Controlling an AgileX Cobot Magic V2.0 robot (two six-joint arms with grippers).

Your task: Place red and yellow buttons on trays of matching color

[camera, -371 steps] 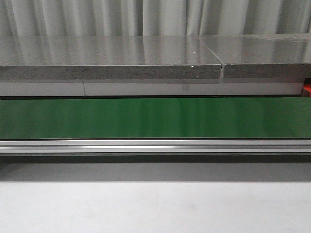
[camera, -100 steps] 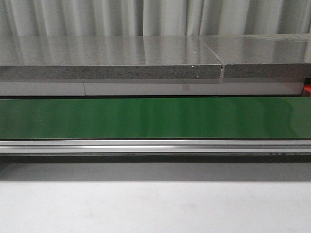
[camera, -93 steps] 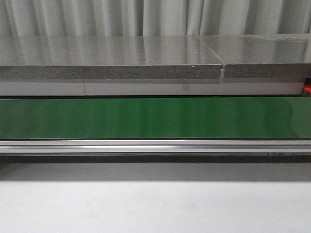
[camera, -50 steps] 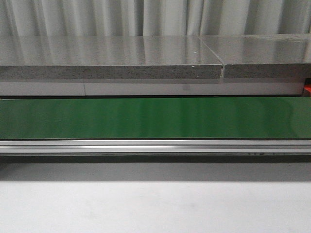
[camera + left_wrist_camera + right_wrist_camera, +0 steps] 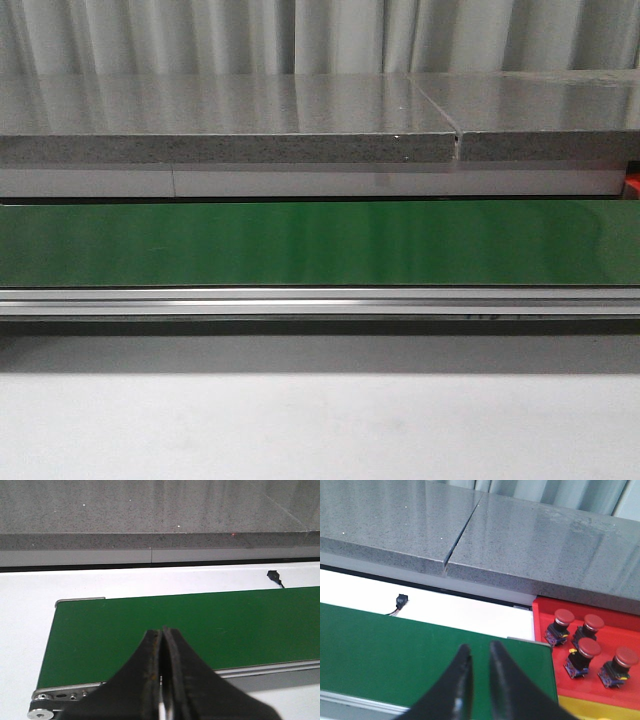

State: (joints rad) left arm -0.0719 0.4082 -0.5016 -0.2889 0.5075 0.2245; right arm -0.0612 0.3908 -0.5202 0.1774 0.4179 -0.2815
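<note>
Several red buttons (image 5: 589,647) with dark bases stand on the red tray (image 5: 540,617), seen in the right wrist view beside the end of the green conveyor belt (image 5: 395,645). A strip of the yellow tray (image 5: 600,711) shows next to the red one. The top of a yellow button is in view. My right gripper (image 5: 480,647) hovers over the belt, its jaws slightly apart and empty. My left gripper (image 5: 161,630) is shut and empty over the belt's other end (image 5: 100,630). No gripper shows in the front view, where the belt (image 5: 320,242) carries nothing.
A grey stone ledge (image 5: 230,125) runs behind the belt. The white table (image 5: 320,430) lies in front of it. A small black connector (image 5: 274,575) sits on the white surface behind the belt; it also shows in the right wrist view (image 5: 401,601). A red corner (image 5: 632,185) shows at the far right.
Faint marks along the belt's front rail drift to the left. Nothing else has visibly moved.
</note>
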